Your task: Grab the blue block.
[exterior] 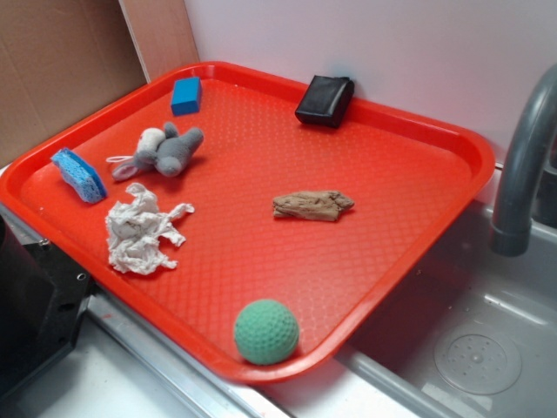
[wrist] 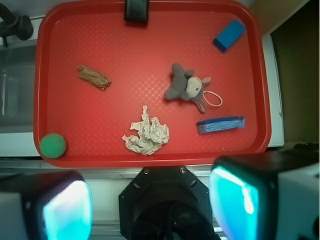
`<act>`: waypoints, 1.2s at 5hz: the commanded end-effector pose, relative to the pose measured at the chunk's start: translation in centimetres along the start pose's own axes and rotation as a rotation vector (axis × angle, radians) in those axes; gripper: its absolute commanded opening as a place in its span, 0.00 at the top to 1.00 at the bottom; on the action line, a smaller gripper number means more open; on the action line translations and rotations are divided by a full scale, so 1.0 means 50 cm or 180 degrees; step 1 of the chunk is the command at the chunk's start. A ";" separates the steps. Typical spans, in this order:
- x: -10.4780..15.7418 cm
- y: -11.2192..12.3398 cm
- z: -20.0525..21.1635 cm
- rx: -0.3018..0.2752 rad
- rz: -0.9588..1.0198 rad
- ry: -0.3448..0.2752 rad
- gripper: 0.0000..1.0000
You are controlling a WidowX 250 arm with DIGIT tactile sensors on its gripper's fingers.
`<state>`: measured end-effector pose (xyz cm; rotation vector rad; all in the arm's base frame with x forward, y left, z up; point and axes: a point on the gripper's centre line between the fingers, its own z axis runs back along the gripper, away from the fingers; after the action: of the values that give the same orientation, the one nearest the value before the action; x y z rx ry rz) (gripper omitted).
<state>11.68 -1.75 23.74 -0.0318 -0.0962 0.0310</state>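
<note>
Teal-lit and blurred, the two fingers (wrist: pixel 67 207) fill the bottom of the wrist view, standing well apart with nothing between them; the gripper (wrist: pixel 150 205) hangs high above the near edge of the red tray (wrist: pixel 150 161).

Nearest on the tray lie the green ball (wrist: pixel 53 145) in a corner and the crumpled white paper (wrist: pixel 146 134). Beyond them come the light blue sponge (wrist: pixel 220 124) on its edge and the grey plush mouse (wrist: pixel 186 87), then the brown scrap (wrist: pixel 94 77). Farthest off, in the tray's back corner just inside the rim, sits the blue block (wrist: pixel 229 35), clear of the mouse and well apart from the sponge.

To do this well, I judge the arm should travel out over the mouse and descend only once centred on the block, turning the wrist so the fingers close across its narrow width rather than its length, and minding the rim close by.

The black object (wrist: pixel 136 10) at the far rim is cut off in the wrist view but looks like a leather wallet or pouch in the exterior one. The exterior view shows only a dark part of the rig at its lower left, not the fingers.
</note>
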 end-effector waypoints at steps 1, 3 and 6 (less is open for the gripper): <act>0.000 0.000 0.000 0.0000 0.0000 0.0000 0.00; 0.106 0.139 -0.163 -0.0199 0.1287 0.0353 0.00; 0.160 0.215 -0.261 -0.0262 0.2069 -0.0165 0.00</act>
<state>20.61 8.33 10.57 -0.1491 -0.1108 0.6851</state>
